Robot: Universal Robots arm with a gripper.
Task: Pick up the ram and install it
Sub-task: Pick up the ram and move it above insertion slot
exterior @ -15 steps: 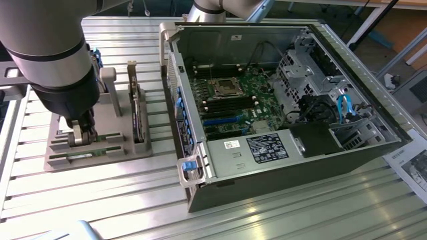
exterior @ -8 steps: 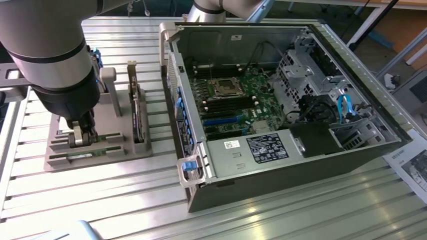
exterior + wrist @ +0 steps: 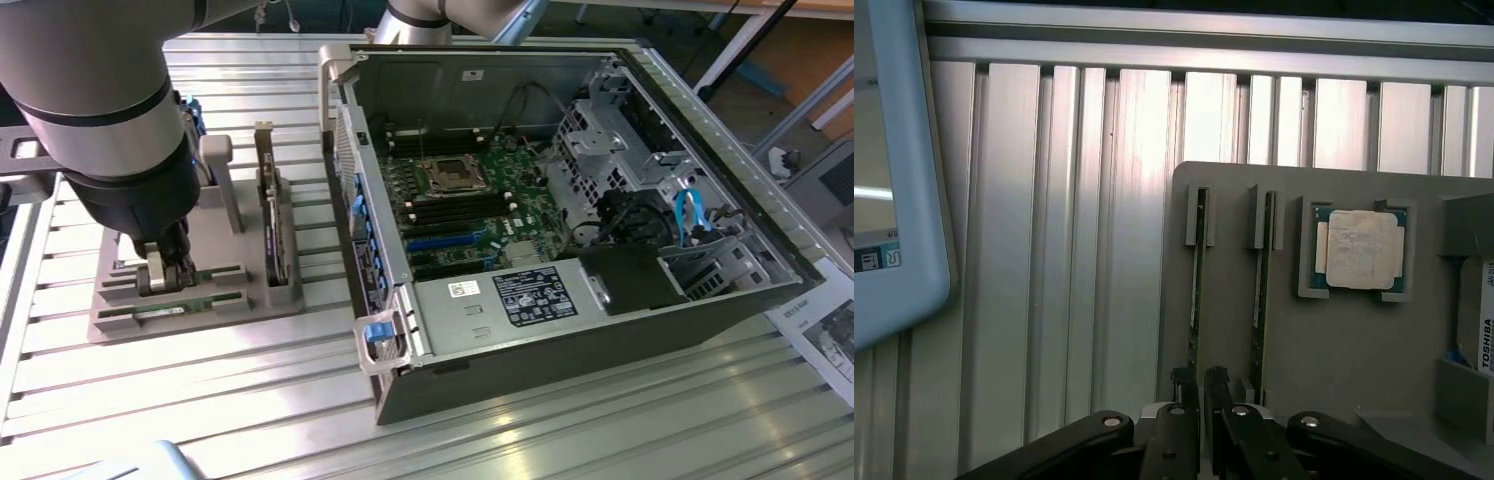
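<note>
Two rams stand on edge in parallel slots of a grey fixture (image 3: 1334, 340). My gripper (image 3: 1201, 385) hangs directly over the near end of one ram (image 3: 1197, 290). The other ram (image 3: 1259, 290) lies one slot over, beside the square silver processor (image 3: 1364, 248). In the exterior view, my gripper (image 3: 163, 275) is low over the fixture (image 3: 214, 300) at the exterior view's left. The open computer case (image 3: 534, 200) lies to the exterior view's right. Its motherboard (image 3: 467, 200) faces up, with dark memory slots next to the processor socket.
An upright expansion card (image 3: 276, 230) stands in the fixture between my gripper and the case wall. A drive labelled Toshiba (image 3: 1479, 320) sits at the fixture's edge. A pale blue-rimmed device (image 3: 894, 170) lies on the ribbed aluminium table (image 3: 267, 400).
</note>
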